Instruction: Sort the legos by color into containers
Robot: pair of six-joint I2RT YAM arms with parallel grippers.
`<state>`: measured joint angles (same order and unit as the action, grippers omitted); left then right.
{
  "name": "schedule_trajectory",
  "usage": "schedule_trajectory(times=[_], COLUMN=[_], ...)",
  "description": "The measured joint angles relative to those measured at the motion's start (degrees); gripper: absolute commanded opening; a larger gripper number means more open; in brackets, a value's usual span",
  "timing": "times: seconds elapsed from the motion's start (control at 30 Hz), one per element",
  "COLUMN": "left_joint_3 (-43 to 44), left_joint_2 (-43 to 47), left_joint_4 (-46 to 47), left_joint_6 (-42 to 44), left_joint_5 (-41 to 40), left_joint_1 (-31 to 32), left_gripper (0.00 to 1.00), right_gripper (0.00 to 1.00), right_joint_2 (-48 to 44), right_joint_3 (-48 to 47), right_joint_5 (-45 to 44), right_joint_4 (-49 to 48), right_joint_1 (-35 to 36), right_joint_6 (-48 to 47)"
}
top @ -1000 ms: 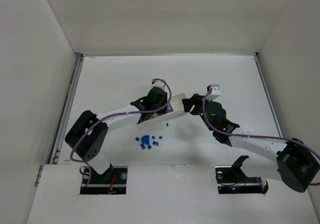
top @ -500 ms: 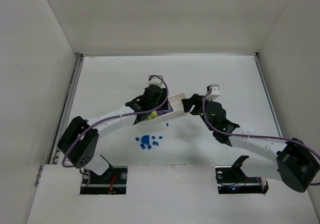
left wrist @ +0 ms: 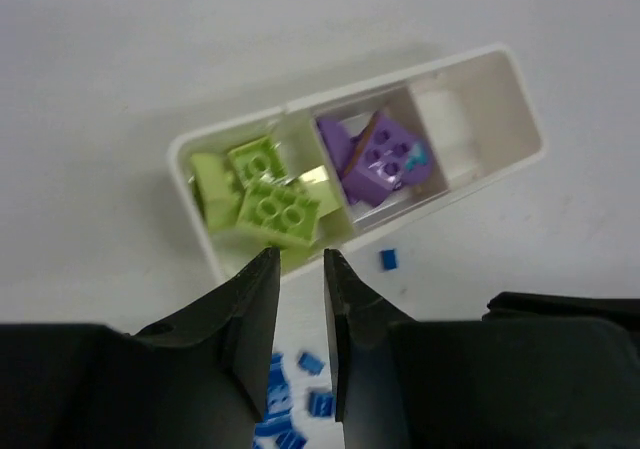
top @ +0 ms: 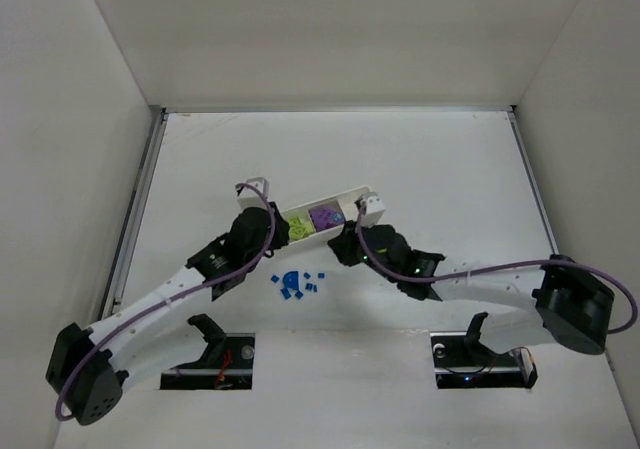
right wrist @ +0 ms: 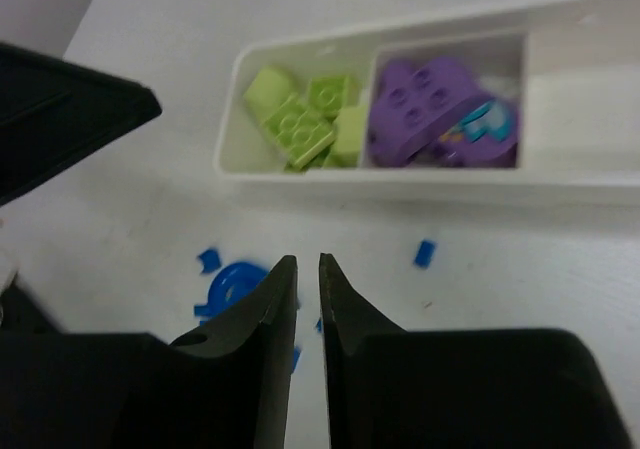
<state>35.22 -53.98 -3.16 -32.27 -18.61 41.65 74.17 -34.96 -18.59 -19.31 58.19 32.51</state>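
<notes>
The long white tray lies slanted mid-table, its containers side by side. Yellow-green legos fill one end compartment, and purple legos the middle one. The other end compartment holds nothing. Small blue legos lie loose on the table in front of the tray, among them a fan-shaped piece. My left gripper hovers just in front of the tray's yellow-green end, partly open and holding nothing. My right gripper hangs just in front of the tray's middle, shut and holding nothing.
One blue bit lies apart from the others, close to the tray's front wall. White walls enclose the table on three sides. Both arm bases sit at the near edge.
Both arms drew back from the tray toward the near side, uncovering its compartments. The right gripper went from wide open to shut; the left narrowed a little.
</notes>
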Motion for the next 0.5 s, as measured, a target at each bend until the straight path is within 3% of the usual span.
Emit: schedule_trajectory(times=[0.27,0.5], left_joint_3=[-8.74,-12.85], left_joint_2=[12.92,15.41], left_joint_4=[-13.33,-16.0], left_joint_6=[-7.69,-14.75], left_joint_5=[-5.92,-7.13], left_joint_1=[0.35,-0.42], left_gripper=[0.24,0.28], right_gripper=[0.62,0.71], right_joint_2=[12.61,19.3], right_joint_3=[-6.69,-12.79], right_joint_5=[0.66,0.66], right_joint_4=[5.11,8.59], right_joint_1=[12.26,13.88], right_joint_6=[1.01,0.83])
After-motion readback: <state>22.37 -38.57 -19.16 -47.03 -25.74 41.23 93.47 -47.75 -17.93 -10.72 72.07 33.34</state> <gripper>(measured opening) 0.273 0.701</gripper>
